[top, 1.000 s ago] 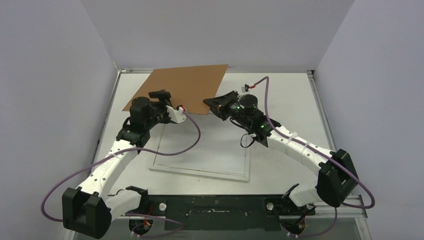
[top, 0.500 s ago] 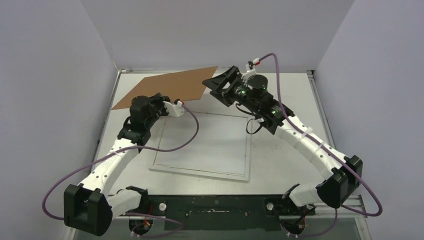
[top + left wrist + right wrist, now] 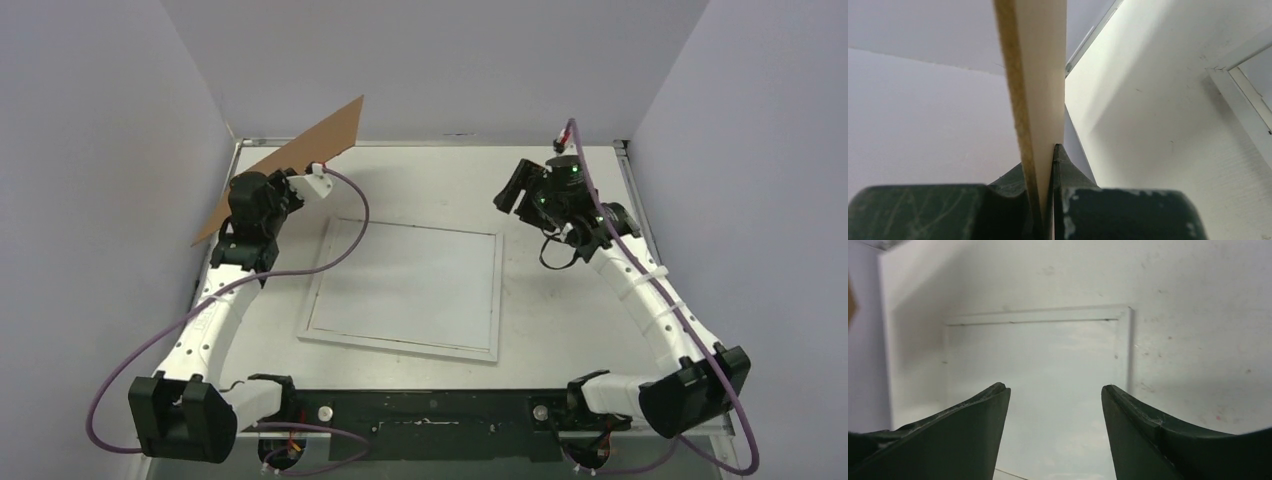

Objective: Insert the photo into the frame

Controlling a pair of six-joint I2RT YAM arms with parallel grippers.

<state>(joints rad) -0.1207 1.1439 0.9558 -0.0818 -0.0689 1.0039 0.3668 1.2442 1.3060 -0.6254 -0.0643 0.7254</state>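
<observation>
1. Top external view: the frame (image 3: 497,300) lies flat on the table (image 3: 570,310), between the two grippers and nearer the bases than either. Its opening looks pale. The photo's printed face shows in no view, so I cannot tell where it is.
2. A second ago the board hung over the frame's far edge, with the right gripper pinching its corner. The right gripper (image 3: 1055,390) has since let go. Its jaws stand apart and empty, and it has swung out to the frame's right.
3. The left gripper (image 3: 1044,170) has clenched on the board (image 3: 300,160), now tilted up on edge and off the frame.
4. By my judgement, the frame's back is uncovered and ready for the photo.
5. The board's edge sits close to the wall (image 3: 100,150) beyond the left gripper, so there is little room there. Open table lies below the right gripper.
</observation>
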